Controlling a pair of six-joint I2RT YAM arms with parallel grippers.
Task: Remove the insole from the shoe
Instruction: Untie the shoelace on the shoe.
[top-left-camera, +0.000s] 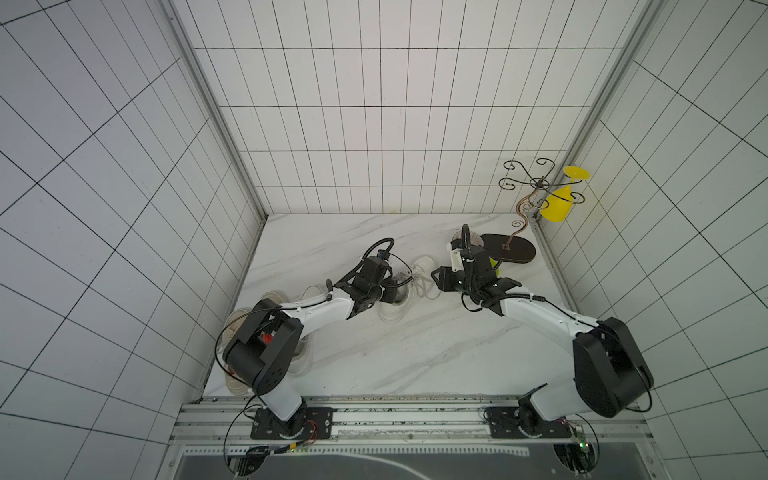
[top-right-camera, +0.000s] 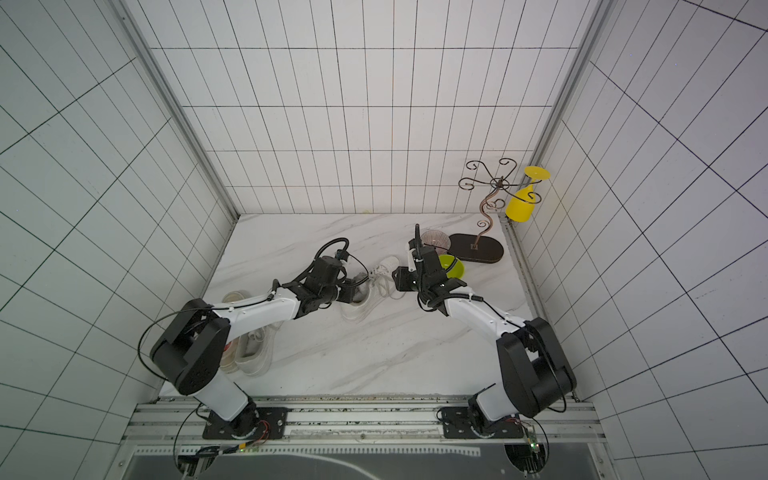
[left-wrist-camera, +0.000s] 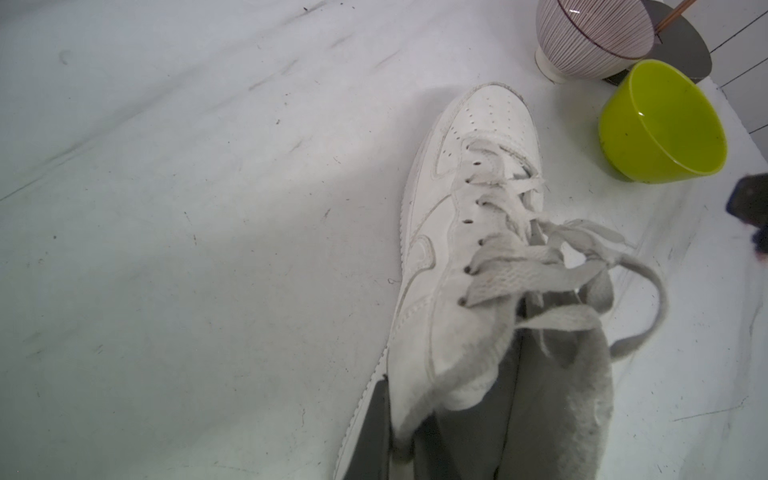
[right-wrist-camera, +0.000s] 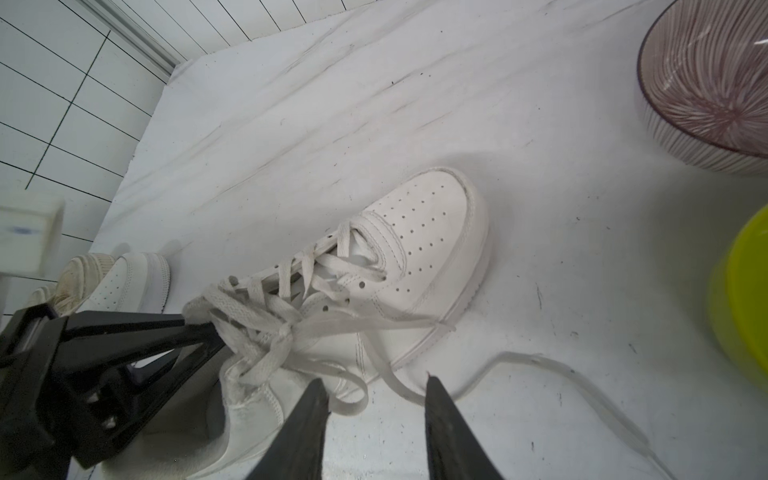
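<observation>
A: Two top views first. Place of shoe, state of claws?

B: Centre of frame in both top views, toe toward upper right, flat on marble table. At the heel opening, left gripper, closure hidden here by its own wrist. Just right of the laces, right gripper, apart from the shoe.

A: Left wrist view next?

B: Clenched on the collar wall of the shoe, left gripper: one finger outside, one inside. Beneath loose laces, dark lining; insole not told apart from it, judged not yet out. Near the toe, not touching, green bowl.

A: Right wrist view?

B: Released and empty, right gripper, jaws parted, hovering over a trailing lace beside the shoe.

A: Advice for the step in hand?

B: Judged as the reach into the opening. Keep the left clamp firm to pin the shoe down. Steer the right fingertips past the laces, down along the heel lining; nip the insole's rear edge, then peel up and back. Avoid snagging a lace or sweeping into the bowl.
</observation>
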